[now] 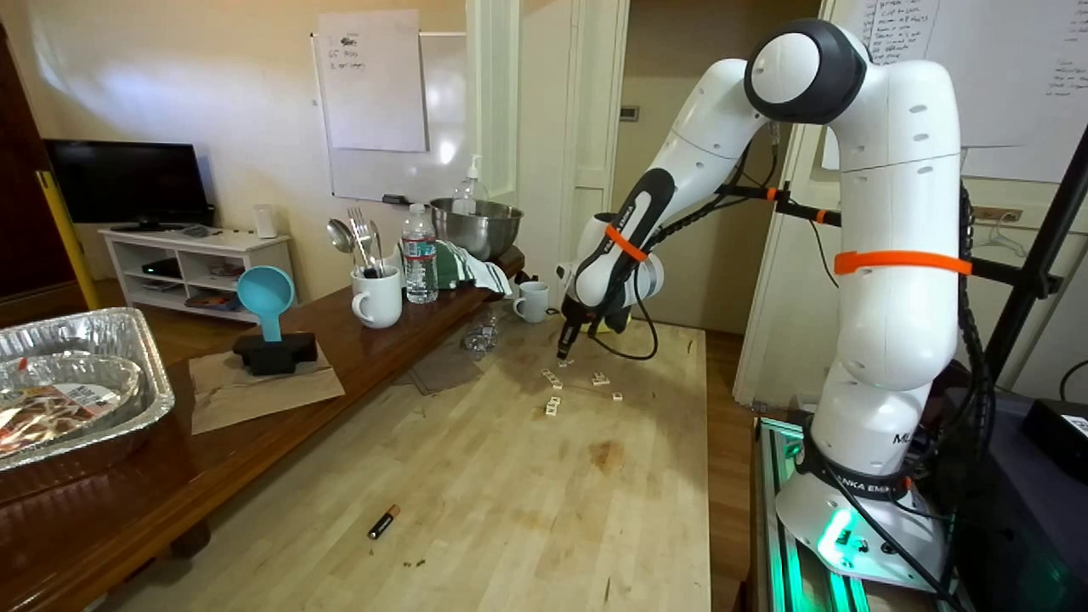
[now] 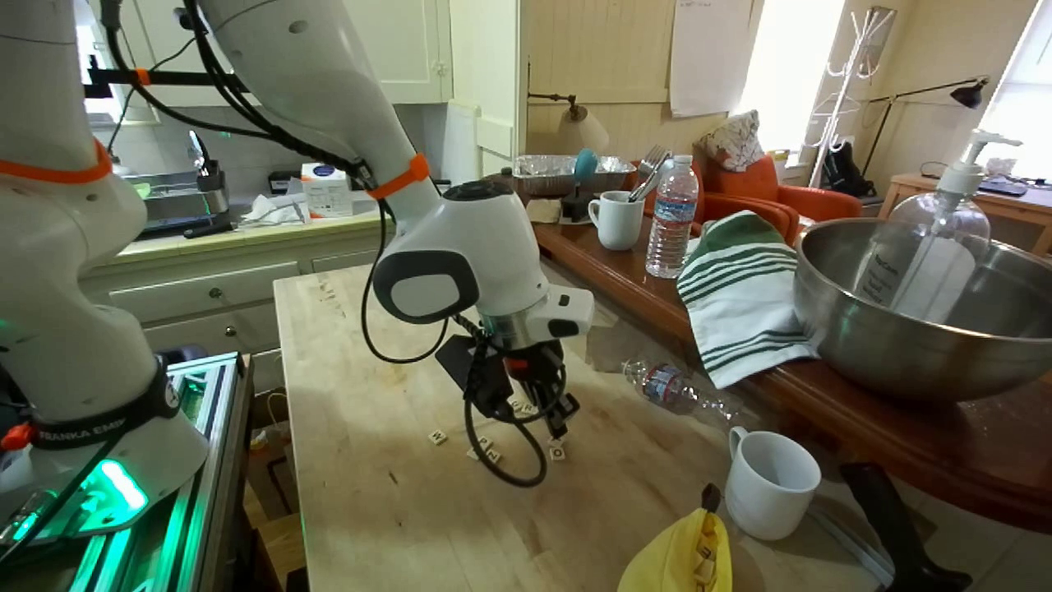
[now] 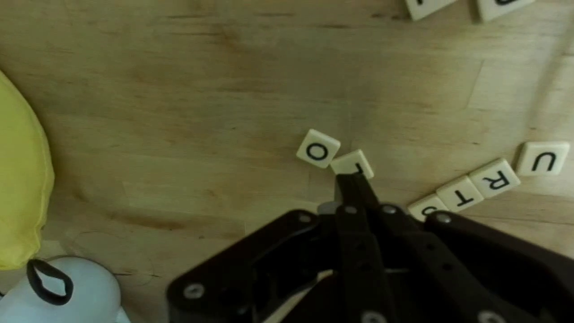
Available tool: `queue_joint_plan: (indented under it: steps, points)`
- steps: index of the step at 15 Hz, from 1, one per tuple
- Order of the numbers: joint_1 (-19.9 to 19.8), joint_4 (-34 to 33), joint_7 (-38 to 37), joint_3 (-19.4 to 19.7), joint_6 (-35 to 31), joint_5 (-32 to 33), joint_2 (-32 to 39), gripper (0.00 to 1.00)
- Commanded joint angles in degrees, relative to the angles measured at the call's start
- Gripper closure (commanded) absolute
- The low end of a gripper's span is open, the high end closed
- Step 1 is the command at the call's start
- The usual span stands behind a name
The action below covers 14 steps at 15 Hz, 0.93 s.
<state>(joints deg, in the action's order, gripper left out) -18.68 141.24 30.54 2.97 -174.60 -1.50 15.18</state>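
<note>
The gripper (image 3: 355,180) has its jaws fully together, holding nothing. At its fingertips, partly covered, lies a flat square letter tile (image 3: 349,163), contact indeterminable; the tile marked O (image 3: 318,149) sits just beside. Grained wooden tabletop (image 3: 179,125) beneath. Both exterior views show a clear plastic bottle (image 2: 662,384) near the gripper, outside the wrist view.

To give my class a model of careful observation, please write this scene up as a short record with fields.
Tool: shut, nothing seen in its grip
Nearest to it: a partly covered tile; contact cannot be told
Beside that tile: O tile
Edge to edge: R tile and T tile
Surface below: wooden table
Also on the table: yellow pouch, upright white mug, plastic bottle lying on its side, battery
On the raised counter: steel bowl with a pump bottle inside, striped towel over the edge
</note>
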Motion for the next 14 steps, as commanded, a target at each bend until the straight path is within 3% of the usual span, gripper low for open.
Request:
queue_joint_plan:
  steps: [1, 7, 14]
  points:
    - [-1.6, -1.6, 0.3, -1.6, -1.8, -1.8, 3.0, 1.0]
    - [-1.6, -2.0, 0.8, -1.7, -0.5, -0.7, 4.2, 1.0]
    - [-1.4, 1.9, 5.8, -2.9, -0.9, 0.8, 2.4, 1.0]
